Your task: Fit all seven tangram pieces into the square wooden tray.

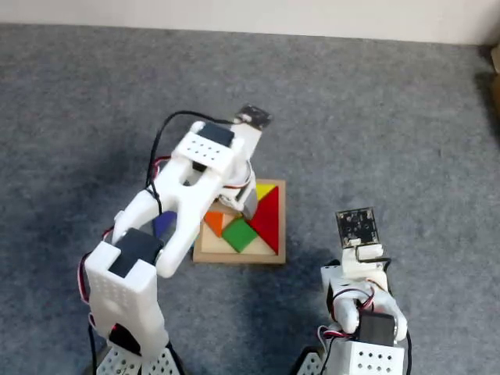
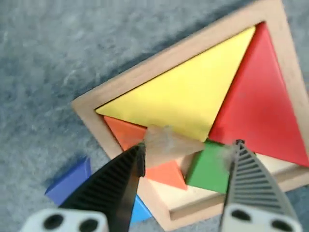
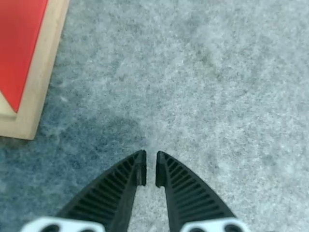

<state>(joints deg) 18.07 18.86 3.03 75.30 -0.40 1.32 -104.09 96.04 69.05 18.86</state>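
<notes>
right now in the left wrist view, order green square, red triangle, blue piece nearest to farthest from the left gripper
1. green square, in the tray, just below the left gripper
2. red triangle, in the tray, beyond the green square
3. blue piece, outside the tray on the carpet

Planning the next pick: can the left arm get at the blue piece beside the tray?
Probably yes. The blue piece lies uncovered on the carpet next to the tray, close to the open left gripper hovering over the tray. Nothing stands between them.
</notes>
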